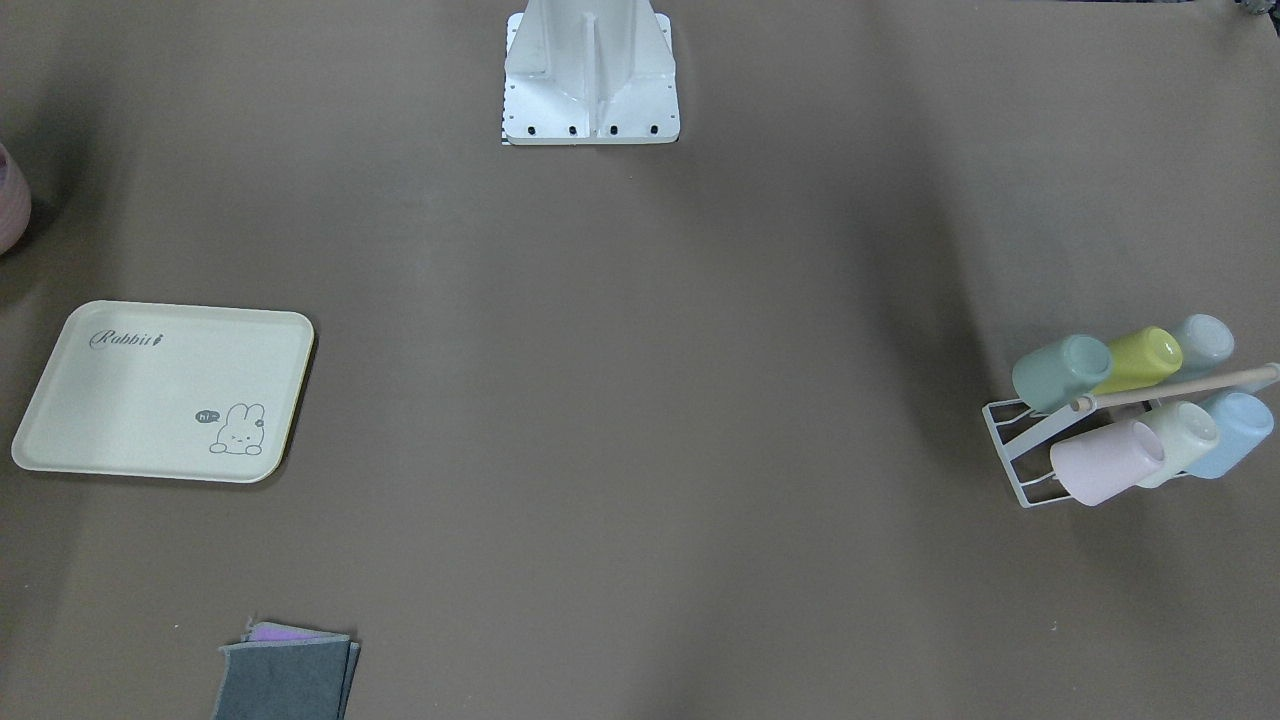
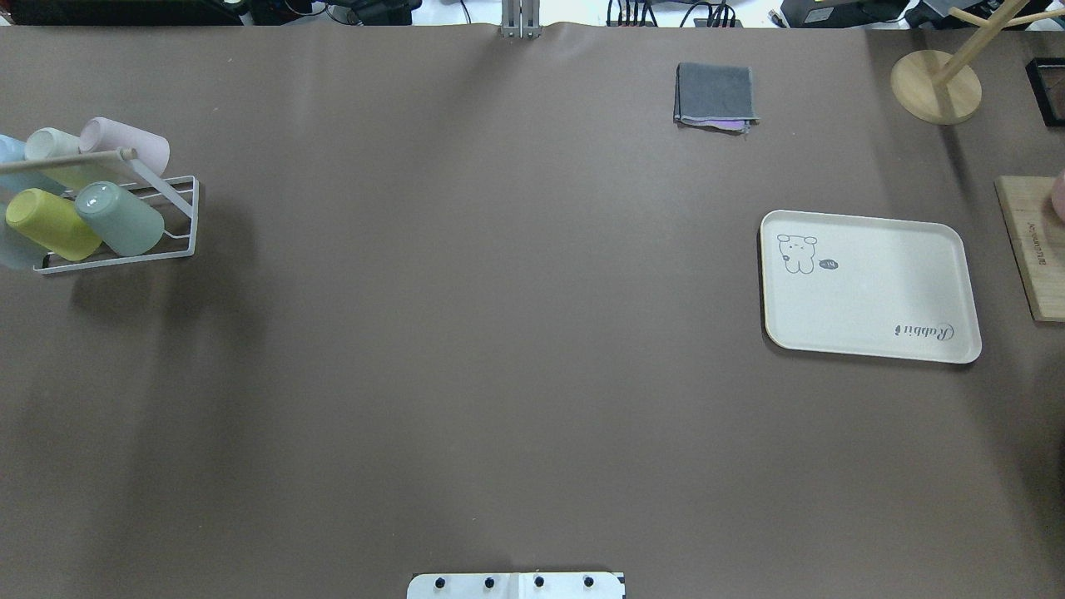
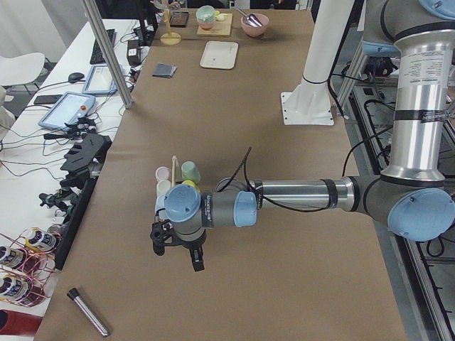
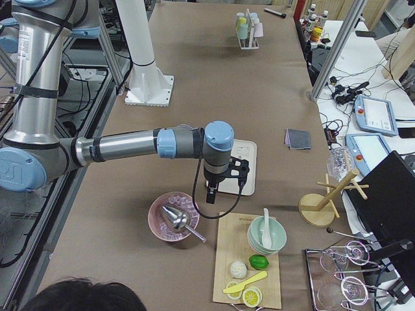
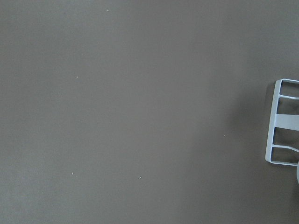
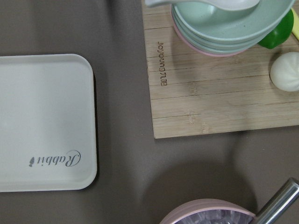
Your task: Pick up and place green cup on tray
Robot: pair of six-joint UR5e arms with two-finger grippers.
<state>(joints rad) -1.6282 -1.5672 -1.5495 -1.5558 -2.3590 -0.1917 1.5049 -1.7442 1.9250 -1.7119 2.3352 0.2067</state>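
The green cup (image 1: pixel 1062 372) is a mint tumbler resting tilted on a white wire rack (image 1: pixel 1010 440), at the rack's end, beside a yellow-green cup (image 1: pixel 1140 358). It also shows in the overhead view (image 2: pixel 121 218) and the left side view (image 3: pixel 190 171). The cream "Rabbit" tray (image 1: pixel 165 390) lies flat and bare on the other side of the table (image 2: pixel 869 287). My left gripper (image 3: pixel 178 250) hangs above the table near the rack; I cannot tell if it is open. My right gripper (image 4: pixel 225 183) hangs over the tray's edge (image 6: pixel 44 121); I cannot tell its state.
Pink (image 1: pixel 1105 462), cream and pale blue (image 1: pixel 1235 432) cups share the rack. A folded grey cloth (image 2: pixel 715 93) lies beyond the tray. A wooden board (image 6: pixel 210 88) with stacked bowls (image 6: pixel 229 21) and a pink bowl (image 4: pixel 174 217) sit beside the tray. A wooden stand (image 2: pixel 936 83) is at the corner.
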